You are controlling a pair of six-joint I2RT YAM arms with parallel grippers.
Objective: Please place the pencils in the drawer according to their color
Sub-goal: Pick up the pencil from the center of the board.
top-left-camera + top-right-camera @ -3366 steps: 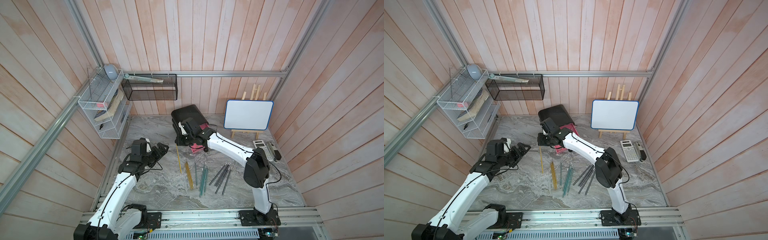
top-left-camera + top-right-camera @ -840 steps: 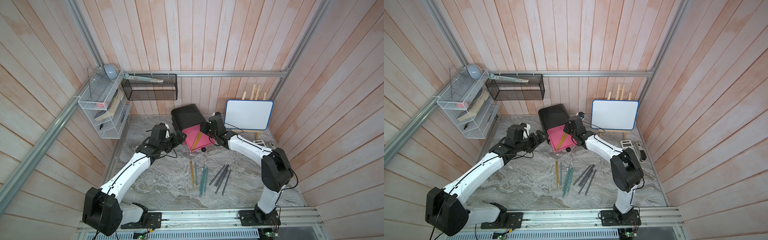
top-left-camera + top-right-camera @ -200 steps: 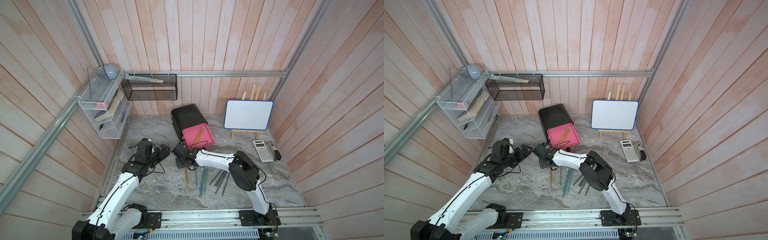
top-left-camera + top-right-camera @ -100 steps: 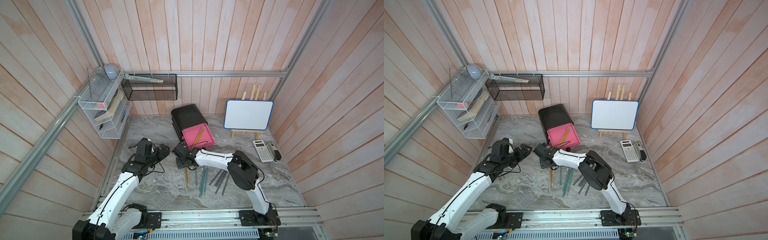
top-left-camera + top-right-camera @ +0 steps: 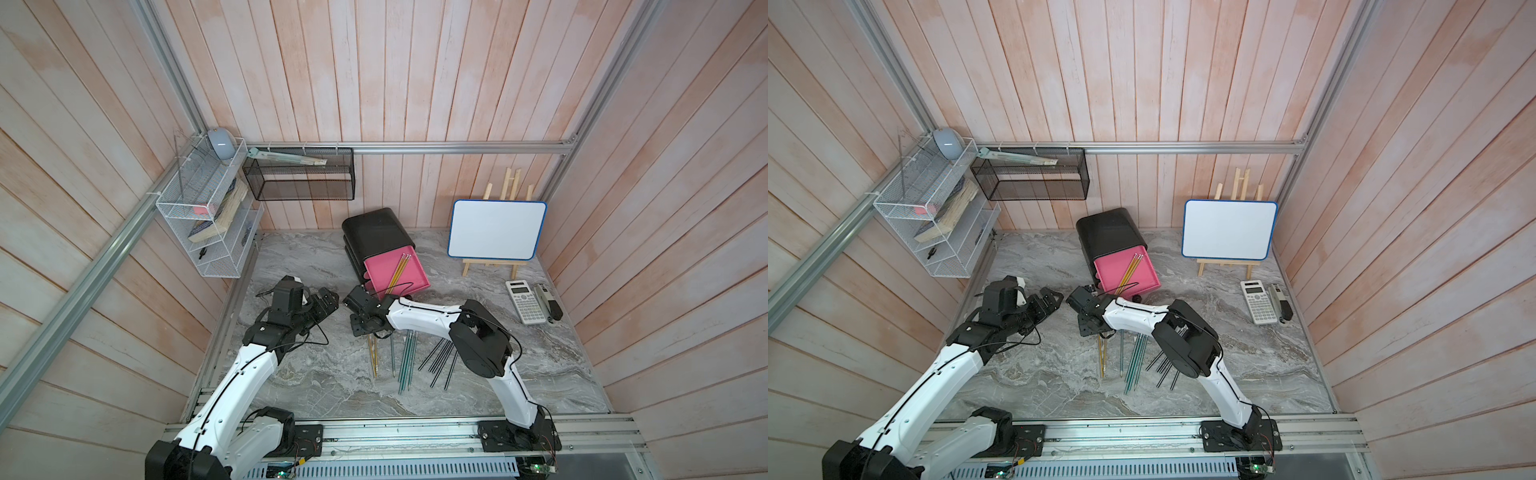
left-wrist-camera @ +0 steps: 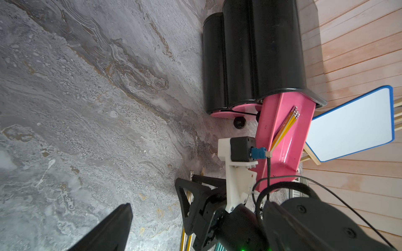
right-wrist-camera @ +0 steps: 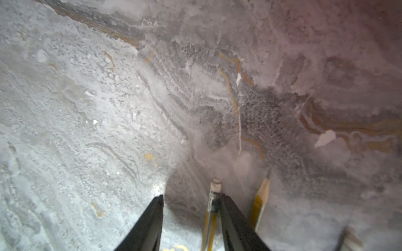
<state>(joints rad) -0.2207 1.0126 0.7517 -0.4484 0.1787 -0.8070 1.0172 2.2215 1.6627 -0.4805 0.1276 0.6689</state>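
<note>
The black drawer cabinet point(image 5: 374, 232) stands at the back with its top pink drawer point(image 5: 415, 286) pulled out, and three yellow pencils point(image 5: 398, 270) lie in it. On the table lie yellow pencils point(image 5: 374, 353), a grey one point(image 5: 392, 353), teal ones point(image 5: 407, 361) and black ones point(image 5: 440, 359). My right gripper point(image 7: 192, 196) is closing, down at the far ends of the yellow pencils. One yellow pencil point(image 7: 214, 195) lies against the inside of a finger, another point(image 7: 261, 195) just outside. My left gripper point(image 5: 330, 301) hovers open and empty to its left.
A whiteboard on an easel point(image 5: 496, 235) stands at the back right, with a calculator point(image 5: 525, 301) and a dark device point(image 5: 548, 303) in front of it. A white wire shelf point(image 5: 203, 216) and a black mesh basket point(image 5: 299, 178) hang on the walls.
Four seconds ago both grippers were at the pink drawer. Both have since pulled away, and the right one came down onto the yellow pencils. Over the last second little moved but the right gripper, which is closing.
</note>
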